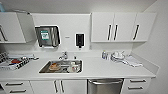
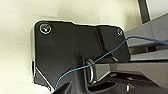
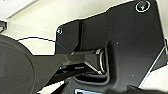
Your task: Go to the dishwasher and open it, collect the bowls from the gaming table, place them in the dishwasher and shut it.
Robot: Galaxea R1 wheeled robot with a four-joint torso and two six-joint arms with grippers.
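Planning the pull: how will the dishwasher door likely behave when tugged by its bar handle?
The dishwasher has a steel front, so probably stiff, no flex. Its smooth bar handle spans the top and may be slippery. With the bar at the top, the door likely hinges low and drops forward.

The stainless steel dishwasher front with its horizontal bar handle (image 1: 105,85) is cut off by the head view's lower edge. Items in the steel sink (image 1: 61,66) and at the white desk's (image 1: 100,68) left edge are too blurred to identify.
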